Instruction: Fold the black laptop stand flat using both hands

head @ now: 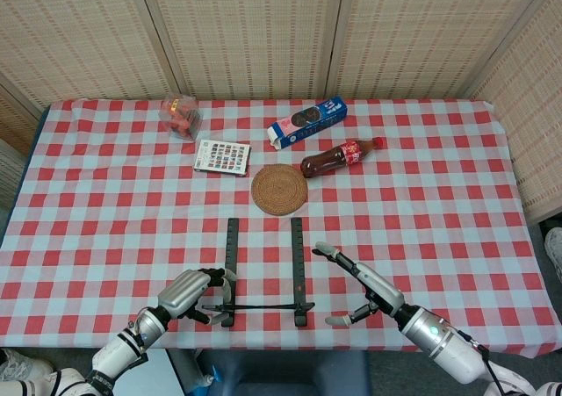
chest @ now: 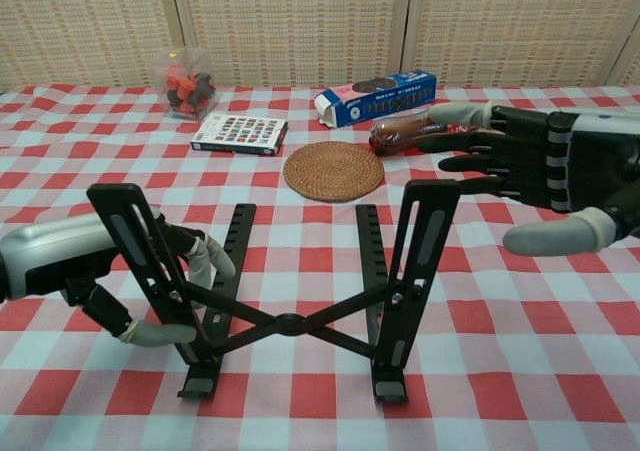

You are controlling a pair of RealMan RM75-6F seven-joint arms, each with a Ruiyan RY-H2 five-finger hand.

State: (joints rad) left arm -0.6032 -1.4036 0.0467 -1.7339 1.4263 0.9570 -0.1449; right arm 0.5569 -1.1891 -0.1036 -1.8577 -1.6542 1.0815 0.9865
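The black laptop stand point(head: 263, 284) point(chest: 290, 323) stands unfolded near the table's front edge, its two uprights raised and joined by a crossed brace. My left hand point(head: 187, 292) point(chest: 90, 266) is curled round the left upright. Its fingers point(chest: 205, 256) pass behind the upright and the thumb touches it low down. My right hand point(head: 364, 284) point(chest: 530, 181) hovers just right of the right upright with fingers spread, holding nothing and not touching the stand.
Behind the stand lie a round woven coaster point(head: 279, 189) point(chest: 333, 171), a cola bottle on its side point(head: 338, 158), a blue biscuit box point(head: 307, 120), a flat card box point(head: 222, 157) and a clear jar point(head: 180, 117). The checked tablecloth point(head: 457, 203) covers the table.
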